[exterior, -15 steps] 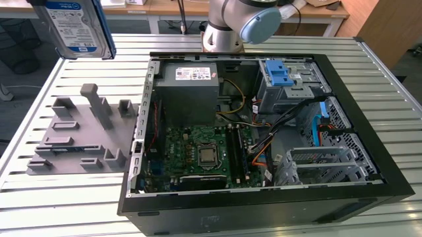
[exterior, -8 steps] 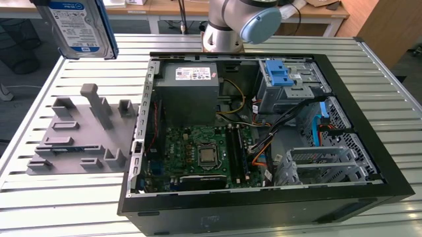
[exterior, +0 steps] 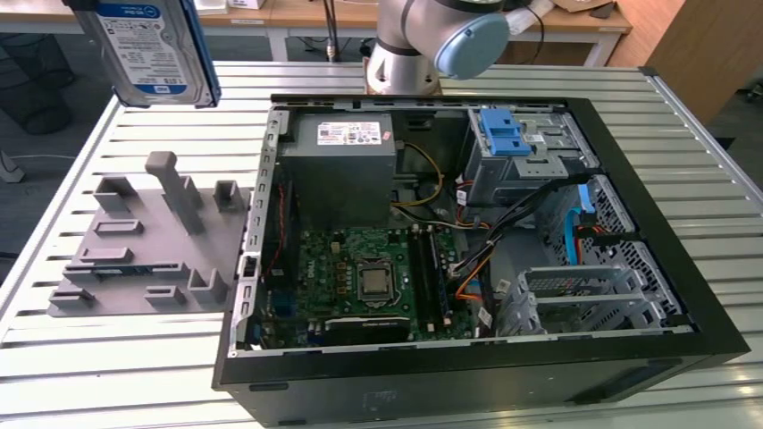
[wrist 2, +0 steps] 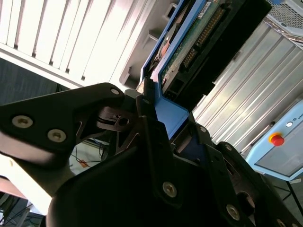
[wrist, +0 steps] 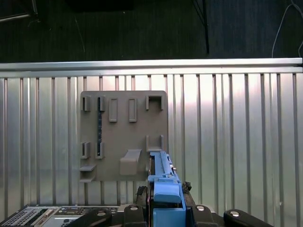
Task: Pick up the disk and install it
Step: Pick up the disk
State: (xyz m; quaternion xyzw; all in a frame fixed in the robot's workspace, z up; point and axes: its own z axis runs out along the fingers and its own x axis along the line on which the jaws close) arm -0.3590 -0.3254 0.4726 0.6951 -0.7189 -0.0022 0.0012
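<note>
While the gripper (wrist 2: 168, 120) was clamped on the blue bracket at one short end of the disk (wrist 2: 199, 42), the drive was in the air, touching neither table nor case.

- Grip: in the second wrist view two dark fingers (wrist 2: 144, 106) pressed the bracket from either side, grasping it firmly. The disk's long axis ran straight out from the gripper, with the green circuit-board face and connector row in sight.
- Position, exterior view: the disk (exterior: 155, 49) hung upright at the upper left, label face toward the camera and long axis roughly vertical. It was above the far end of the grey fixture (exterior: 143, 241) and well apart from it.
- First wrist view: looking down past the gripper (wrist: 165, 201), the disk (wrist: 163, 177) appeared edge-on, over the near edge of the fixture (wrist: 123, 135) on the slatted table (wrist: 236, 142).
- Key relation: the open computer case (exterior: 667, 295) lay toward the exterior view's right of the held disk. Its silver drive cage (exterior: 531, 165), carrying a blue latch (exterior: 501, 134), sat in the far right corner of the case, well apart from the disk. The power supply (exterior: 346, 161) stood between them.
- Judgement: pickup looked done; installation had not been done.

Counts: one disk, one gripper, one arm (exterior: 441, 36), one case, one fixture, one power supply, one blue latch.
</note>
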